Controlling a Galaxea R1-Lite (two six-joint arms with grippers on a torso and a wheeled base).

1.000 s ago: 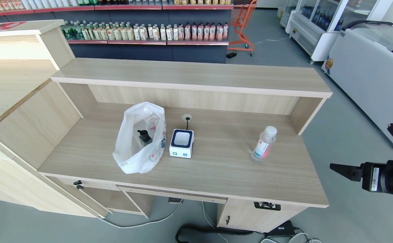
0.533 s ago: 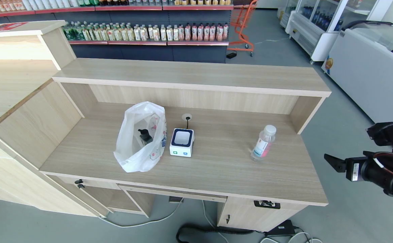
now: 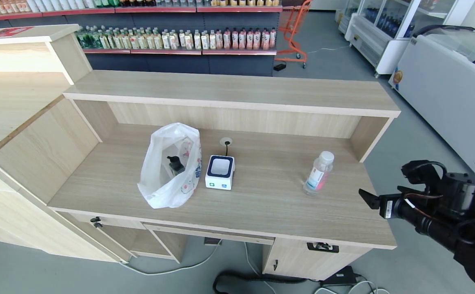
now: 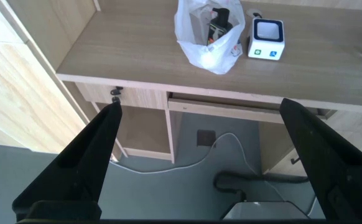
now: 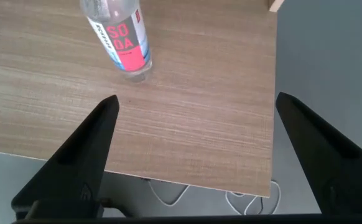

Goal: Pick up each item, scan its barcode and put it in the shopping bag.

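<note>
right tool, jaws apart, now nearer bottle.

Clear bottle upright, well right of white scanner; open shopping bag — dark item inside — just left.

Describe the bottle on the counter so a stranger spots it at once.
On the light wooden counter, look right of the white shopping bag and the small white scanner. The bottle stands upright alone near the right end: clear plastic, white cap, red-and-white label.
</note>
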